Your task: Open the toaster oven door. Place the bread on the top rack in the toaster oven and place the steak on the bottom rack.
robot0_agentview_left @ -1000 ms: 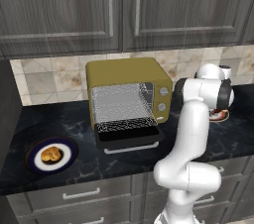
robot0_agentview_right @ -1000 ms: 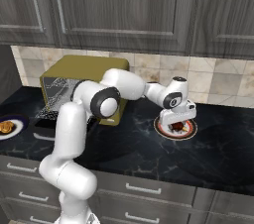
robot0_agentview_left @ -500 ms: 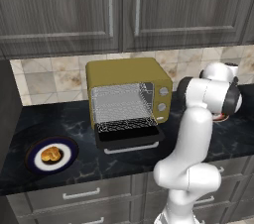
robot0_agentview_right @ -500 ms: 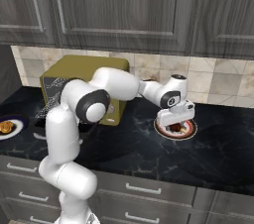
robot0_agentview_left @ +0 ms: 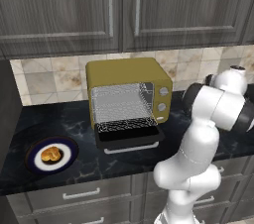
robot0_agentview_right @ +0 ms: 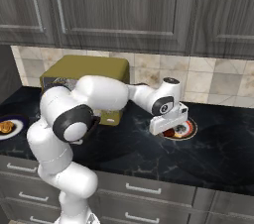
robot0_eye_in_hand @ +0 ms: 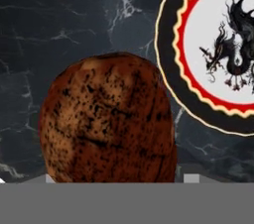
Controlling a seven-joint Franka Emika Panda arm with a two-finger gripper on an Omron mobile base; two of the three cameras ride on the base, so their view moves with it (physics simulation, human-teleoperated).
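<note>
Steak (robot0_eye_in_hand: 108,119) up off its plate (robot0_eye_in_hand: 171,77).
We see the gripper (robot0_agentview_right: 167,120) half-open, clamping it (door (robot0_agentview_left: 130,136) down).

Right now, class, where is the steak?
In the hand view the steak fills the lower centre, close to the camera, beside an empty dragon-patterned plate on the dark marble counter. In the right base view that plate lies right of the toaster oven.
</note>
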